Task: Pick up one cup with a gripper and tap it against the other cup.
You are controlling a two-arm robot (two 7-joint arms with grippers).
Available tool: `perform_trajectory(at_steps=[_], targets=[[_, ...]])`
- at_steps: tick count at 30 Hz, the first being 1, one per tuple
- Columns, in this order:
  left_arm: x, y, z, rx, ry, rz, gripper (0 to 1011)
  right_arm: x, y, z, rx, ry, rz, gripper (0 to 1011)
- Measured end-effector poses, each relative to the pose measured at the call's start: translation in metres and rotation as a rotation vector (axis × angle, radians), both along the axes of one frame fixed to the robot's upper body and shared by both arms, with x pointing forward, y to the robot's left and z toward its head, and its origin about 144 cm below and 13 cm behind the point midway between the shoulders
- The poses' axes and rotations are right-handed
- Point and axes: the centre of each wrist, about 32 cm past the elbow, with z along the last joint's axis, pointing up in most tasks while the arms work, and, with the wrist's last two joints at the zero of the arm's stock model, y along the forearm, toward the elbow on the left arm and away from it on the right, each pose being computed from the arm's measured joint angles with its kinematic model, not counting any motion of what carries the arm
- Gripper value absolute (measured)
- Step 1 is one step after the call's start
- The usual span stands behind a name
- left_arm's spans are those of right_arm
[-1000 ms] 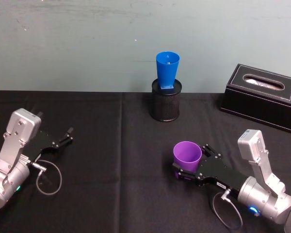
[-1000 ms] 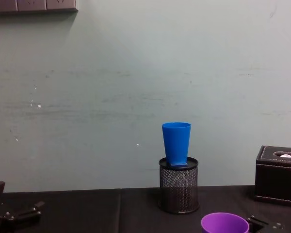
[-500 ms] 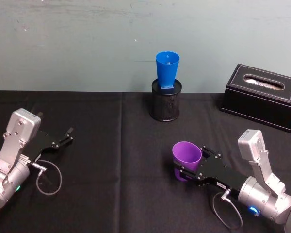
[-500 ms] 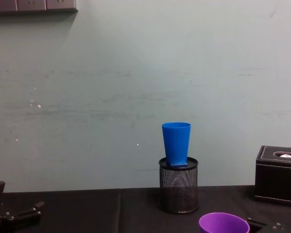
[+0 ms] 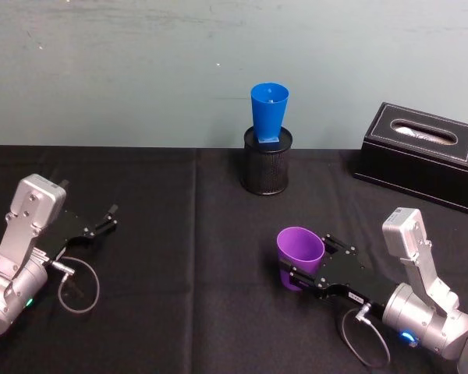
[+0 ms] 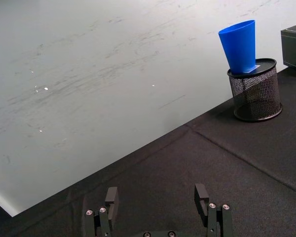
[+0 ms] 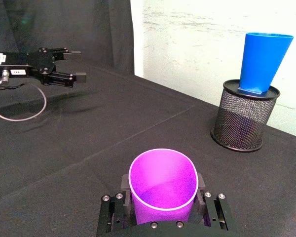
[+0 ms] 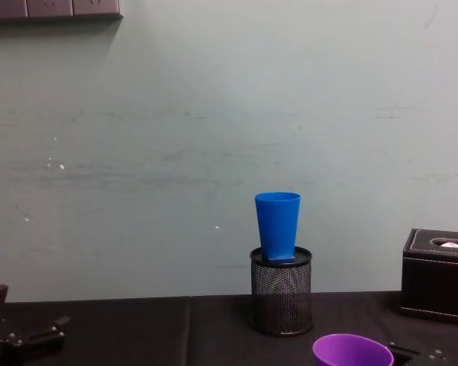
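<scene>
Purple cup (image 5: 300, 251): stood on the right near part of the black table (image 5: 179, 257), between the right gripper's fingers; inside, it was empty.
Purple cup, axis: long axis about vertical, wide rim up, narrow base down among the fingers; whether the base touched the cloth could not be told.
Right gripper (image 7: 162, 191): low over the table, one finger at each side of the purple cup's lower wall, closed in on it and gripping it.
Blue cup (image 5: 269, 113): stood at the back middle of the table, its narrow base set on the flat closed top of the upturned mesh holder (image 5: 266, 167); rim up, axis near vertical, leaning a little in the right wrist view.
Blue cup, contents: nothing seen inside from the head view.
Mesh holder: upside down near the wall; its contents could not be made out.
Cups, relation: well apart, the purple one nearer the robot and slightly to the right.
Left gripper (image 6: 156, 197): parked low at the left of the table, fingers spread, nothing between them.
Black box (image 5: 425, 152): at the far right, beside the holder but apart from it.
</scene>
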Motion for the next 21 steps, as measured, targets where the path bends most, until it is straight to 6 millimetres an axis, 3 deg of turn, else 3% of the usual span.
perform_trajectory(at_steps=[21], targets=[[0.0, 0.0, 0.0, 0.0, 0.0, 0.0, 1012, 0.0, 0.0, 0.0, 0.0, 0.0, 0.0, 729]])
